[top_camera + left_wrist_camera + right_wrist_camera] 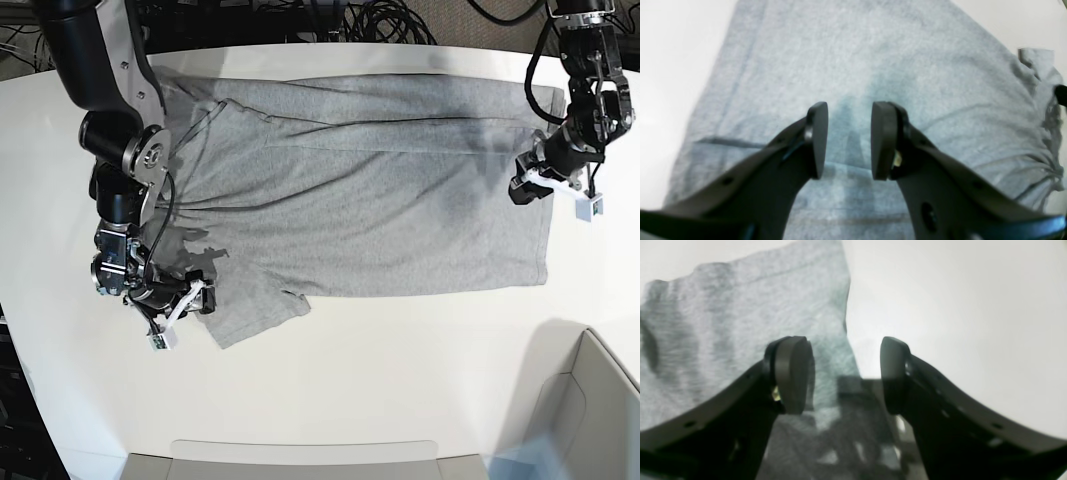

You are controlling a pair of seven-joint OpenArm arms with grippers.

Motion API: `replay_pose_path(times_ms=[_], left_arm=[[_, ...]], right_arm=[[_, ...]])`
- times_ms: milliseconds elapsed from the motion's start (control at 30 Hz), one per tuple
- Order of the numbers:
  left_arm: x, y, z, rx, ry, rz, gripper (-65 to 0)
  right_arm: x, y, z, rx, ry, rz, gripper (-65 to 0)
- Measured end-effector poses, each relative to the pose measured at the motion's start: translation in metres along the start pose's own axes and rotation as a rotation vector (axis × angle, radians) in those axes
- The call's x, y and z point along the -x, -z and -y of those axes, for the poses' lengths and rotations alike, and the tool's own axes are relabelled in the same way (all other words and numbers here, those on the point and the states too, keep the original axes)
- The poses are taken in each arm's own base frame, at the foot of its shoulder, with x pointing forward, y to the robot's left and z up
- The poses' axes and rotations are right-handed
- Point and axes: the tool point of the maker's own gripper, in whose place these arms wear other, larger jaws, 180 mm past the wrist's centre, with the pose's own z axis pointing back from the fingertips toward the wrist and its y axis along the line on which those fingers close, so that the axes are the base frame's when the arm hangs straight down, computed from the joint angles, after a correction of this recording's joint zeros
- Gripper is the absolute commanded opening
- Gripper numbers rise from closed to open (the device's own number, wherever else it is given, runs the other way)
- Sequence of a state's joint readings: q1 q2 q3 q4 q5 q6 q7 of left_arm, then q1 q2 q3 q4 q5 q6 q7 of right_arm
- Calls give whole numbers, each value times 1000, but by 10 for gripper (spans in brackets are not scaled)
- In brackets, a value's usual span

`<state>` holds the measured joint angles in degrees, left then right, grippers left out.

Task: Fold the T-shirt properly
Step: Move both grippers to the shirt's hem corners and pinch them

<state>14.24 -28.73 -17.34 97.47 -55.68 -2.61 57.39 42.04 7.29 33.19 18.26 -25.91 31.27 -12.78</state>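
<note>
T-shirt (370, 190): grey, spread flat, wrinkled, toward far edge of white desk (400, 390). Left gripper (848, 140): jaws apart, empty, above hem end. Right gripper (845, 373): jaws apart, empty, straddling sleeve edge near desk's left edge.

You see the heather-grey T-shirt (370, 190) lying spread flat on the white table, plain side up, one sleeve jutting toward you, wrinkles bunched near its left end.

You've got a plain white table (400, 380) filling most of the base view. Behind its far edge there's a messy tangle of black cables (380, 20).
</note>
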Motion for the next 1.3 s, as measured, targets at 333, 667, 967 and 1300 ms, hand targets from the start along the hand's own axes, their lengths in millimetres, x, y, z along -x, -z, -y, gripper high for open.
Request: replay_pose_path(times_ms=[333, 667, 967, 1300], left_arm=[[-1, 0, 0, -1, 2, 3, -424], [-64, 29, -2, 16, -98, 88, -420], [-138, 65, -4, -43, -10, 83, -366], [-132, 112, -21, -78, 130, -7, -347]], right_arm=[[1, 7, 5, 45, 65, 47, -323], [3, 17, -21, -4, -69, -5, -323], [3, 18, -26, -18, -68, 0, -323], [4, 18, -25, -16, -65, 1, -323]])
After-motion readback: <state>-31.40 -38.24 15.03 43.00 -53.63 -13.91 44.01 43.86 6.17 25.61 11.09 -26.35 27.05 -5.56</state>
